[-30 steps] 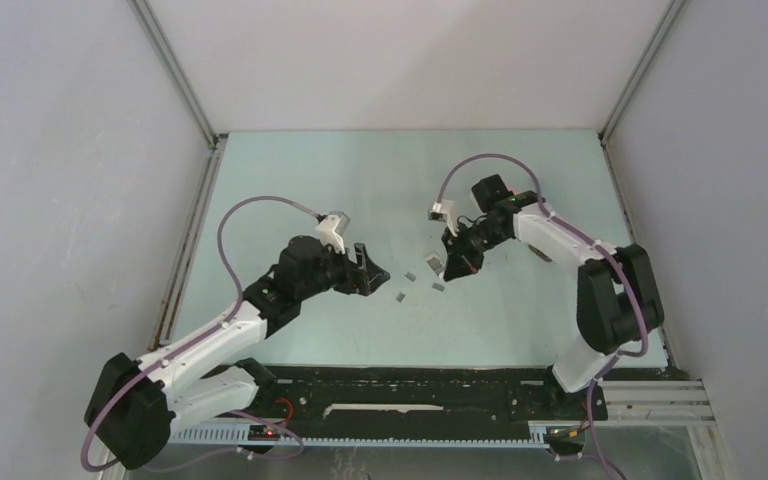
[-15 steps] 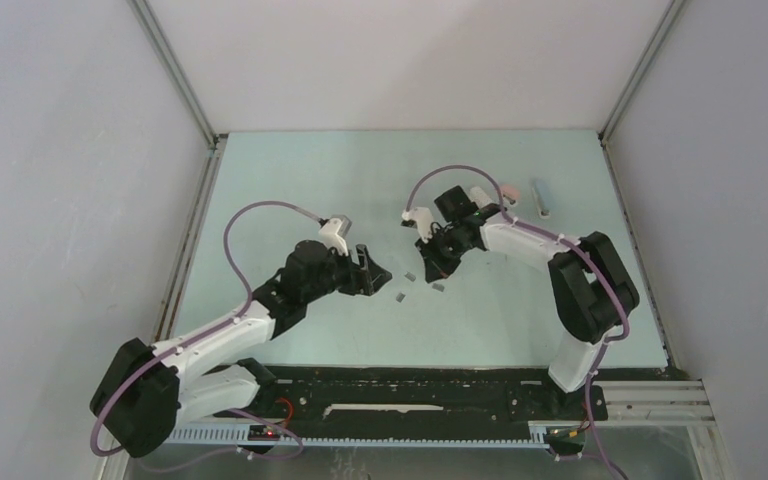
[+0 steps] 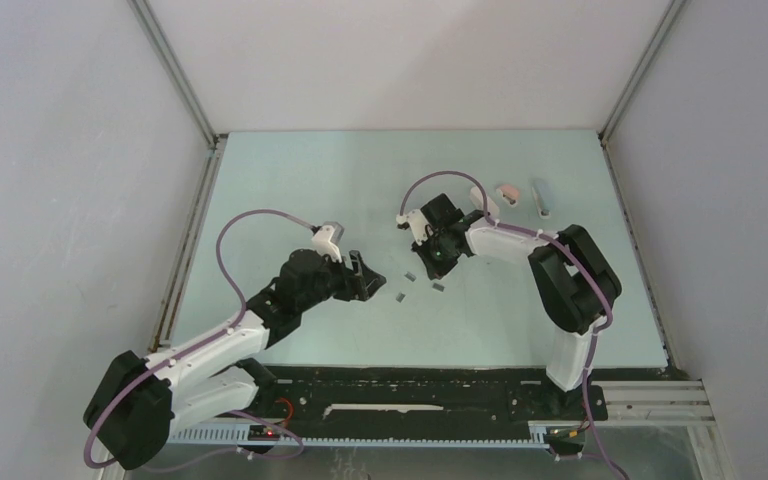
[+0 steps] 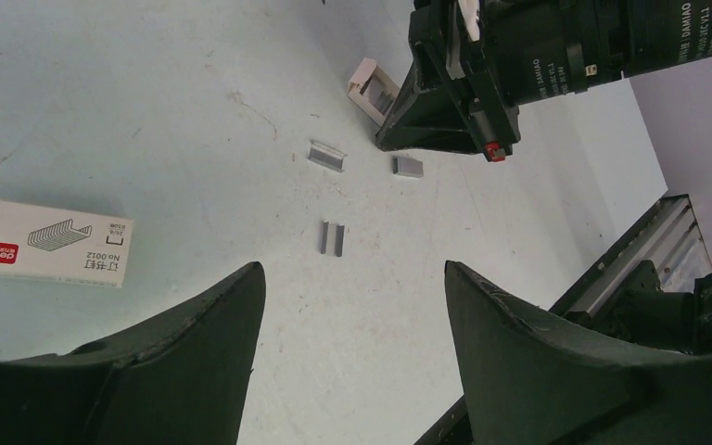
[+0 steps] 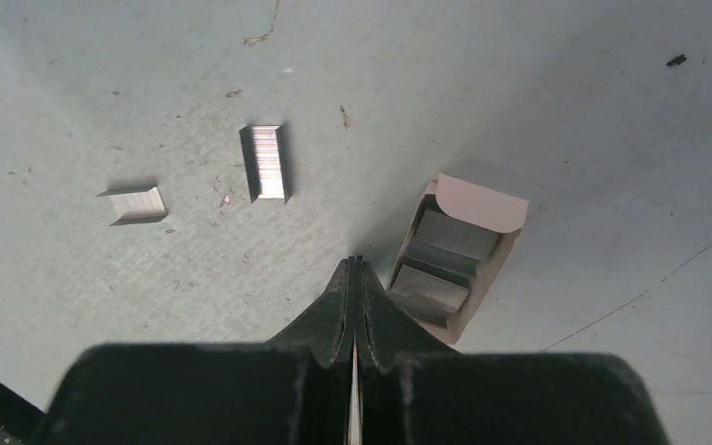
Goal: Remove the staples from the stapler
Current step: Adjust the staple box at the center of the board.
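Three short grey staple strips lie on the table between the arms. A small beige open tray of staples [image 5: 459, 250] [image 4: 374, 85] lies just right of my right gripper [image 5: 354, 264] [image 3: 438, 258], which is shut and empty, tips at the table. My left gripper [image 4: 352, 278] [image 3: 365, 280] is open and empty, well above the table short of the nearest strip. A pink mini stapler [image 3: 507, 191] and a grey-blue one [image 3: 541, 196] lie at the back right.
A white staple box with a red mark [image 4: 56, 243] lies left of the left gripper. The black front rail [image 3: 410, 385] runs along the near table edge. Grey walls close in the table on three sides.
My right arm has swung left and folded in, uncovering the two mini staplers behind it; its gripper now sits lower beside the tray. My left gripper has shifted slightly.
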Motion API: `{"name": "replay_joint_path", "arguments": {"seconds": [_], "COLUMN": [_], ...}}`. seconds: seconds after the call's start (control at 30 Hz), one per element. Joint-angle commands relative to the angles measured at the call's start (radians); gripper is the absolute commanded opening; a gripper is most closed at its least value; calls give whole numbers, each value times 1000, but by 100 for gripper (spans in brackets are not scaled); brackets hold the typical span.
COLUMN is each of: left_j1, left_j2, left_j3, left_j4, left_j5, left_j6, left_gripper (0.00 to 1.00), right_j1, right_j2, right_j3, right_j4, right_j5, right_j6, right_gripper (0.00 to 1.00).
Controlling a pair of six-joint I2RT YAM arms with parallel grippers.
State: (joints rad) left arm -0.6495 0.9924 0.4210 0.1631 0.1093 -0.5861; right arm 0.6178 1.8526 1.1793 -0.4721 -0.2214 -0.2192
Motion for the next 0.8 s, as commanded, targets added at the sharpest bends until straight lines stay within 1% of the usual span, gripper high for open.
{"name": "replay_joint_path", "arguments": {"seconds": [0.0, 0.23, 0.4, 0.63, 0.77], "left_j1": [-5, -5, -5, -8, -20], "left_j2": [-27, -23, -1, 30, 50], "left_j3": [-25, -27, -21, -8, 7], "left_j4": [35, 39, 51, 76, 79], "left_j5": [-17, -11, 8, 25, 18], "left_j6": [-12, -11, 1, 10, 21], "left_gripper": [77, 77, 78, 78, 78], "right_j1": [11, 11, 4, -15, -42], "right_j2": [12, 2, -8, -44, -98], "right_j3": [39, 39, 39, 40, 39], "right_j4": [-8, -40, -56, -102, -131], "right_j5": [52, 97, 102, 45, -45], "right_j6": [-1, -33, -49, -98, -131], "right_gripper": [0, 0, 0, 0, 0]}}
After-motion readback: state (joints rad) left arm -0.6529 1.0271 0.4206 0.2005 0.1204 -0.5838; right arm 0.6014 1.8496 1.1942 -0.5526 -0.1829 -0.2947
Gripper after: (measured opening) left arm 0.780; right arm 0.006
